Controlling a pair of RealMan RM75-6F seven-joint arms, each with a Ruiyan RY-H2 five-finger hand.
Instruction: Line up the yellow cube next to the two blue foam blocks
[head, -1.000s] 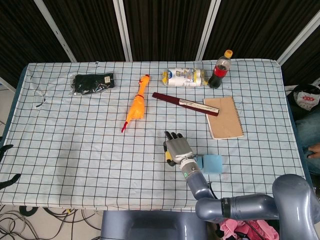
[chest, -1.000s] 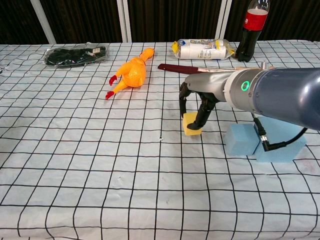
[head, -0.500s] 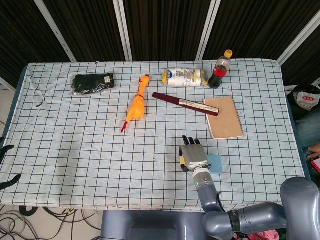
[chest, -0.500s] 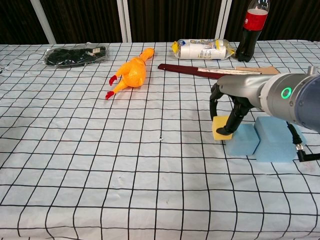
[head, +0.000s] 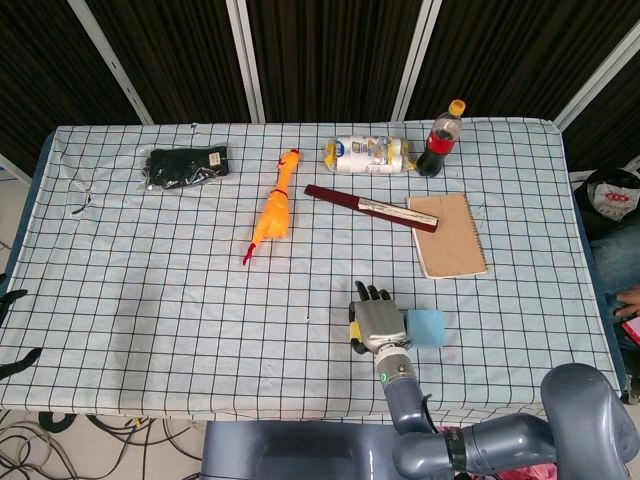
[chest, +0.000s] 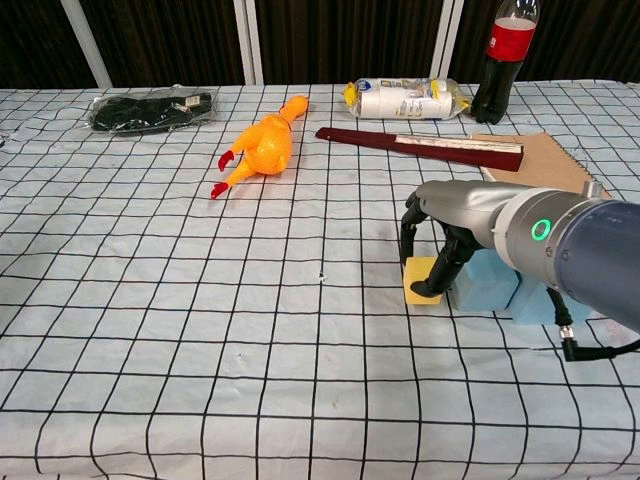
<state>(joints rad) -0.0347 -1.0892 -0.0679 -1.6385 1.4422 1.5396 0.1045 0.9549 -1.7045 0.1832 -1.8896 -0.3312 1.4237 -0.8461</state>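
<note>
Yellow cube (chest: 420, 281) down on the checked tablecloth (chest: 200, 300), just left of the near blue foam blocks (chest: 487, 283), right hand (chest: 432, 252) clamped on it from above — placing step, judged near done; next, release and lift clear without nudging it.

My right hand (chest: 432, 240) sits low on the checked tablecloth (chest: 200, 300), fingers around the yellow cube (chest: 420, 281), which rests just beside the blue foam blocks (chest: 500, 285); those blocks close off my right side. Ahead of me lie the brown notebook (head: 448, 233) and the dark red folded fan (head: 370, 207), with the cola bottle (head: 441, 138) and white packet (head: 367, 154) behind them. The rubber chicken (head: 274, 211) and black gloves (head: 185, 165) lie well apart, far left. Toward my left and the near edge the cloth lies bare, wide enough to sweep through.
</note>
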